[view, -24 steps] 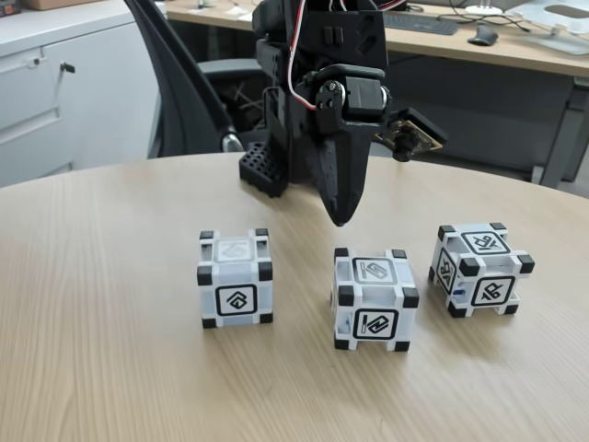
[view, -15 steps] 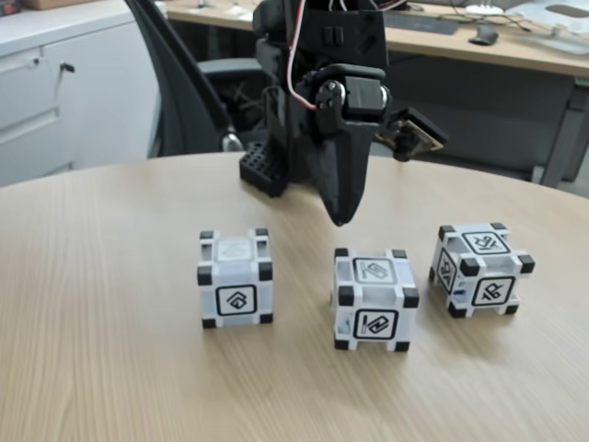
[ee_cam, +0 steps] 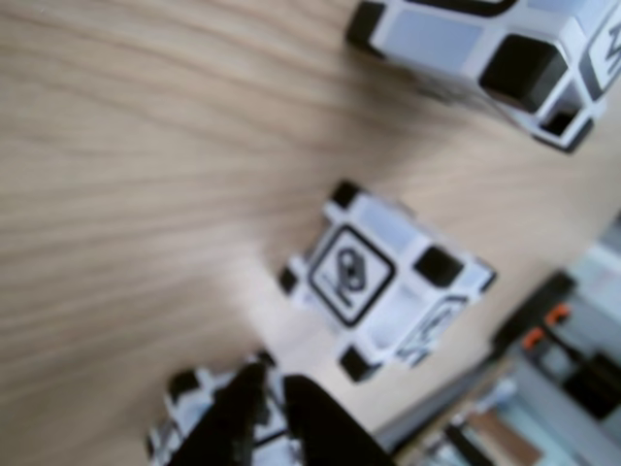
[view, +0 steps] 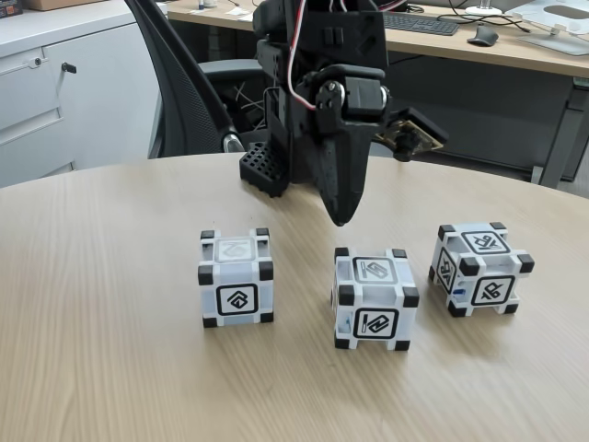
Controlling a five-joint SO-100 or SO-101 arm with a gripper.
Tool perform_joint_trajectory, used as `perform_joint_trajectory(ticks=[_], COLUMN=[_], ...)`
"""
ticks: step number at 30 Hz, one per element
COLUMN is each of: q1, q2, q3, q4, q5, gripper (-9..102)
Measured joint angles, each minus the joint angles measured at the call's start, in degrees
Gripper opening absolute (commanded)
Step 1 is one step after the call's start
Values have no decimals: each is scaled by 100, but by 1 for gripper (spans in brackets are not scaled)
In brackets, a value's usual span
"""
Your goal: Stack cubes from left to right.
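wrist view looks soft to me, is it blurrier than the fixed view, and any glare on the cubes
Yes: the wrist view is blurred, with the top cube and dark fingers smeared, and only the middle cube fairly readable. The fixed view is sharp, with even light and soft shadows; the left cube has a washed-out top face.

Low frontal fixed view facing the arm; close downward wrist view, shared cubes (view: 375, 290).
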Motion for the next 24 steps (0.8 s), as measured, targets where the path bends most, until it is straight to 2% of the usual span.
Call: perform_joint_trajectory(ticks=[24], q1=[0], q2=[-9], q3=[0], q4=[0], q5=[439], gripper=[0])
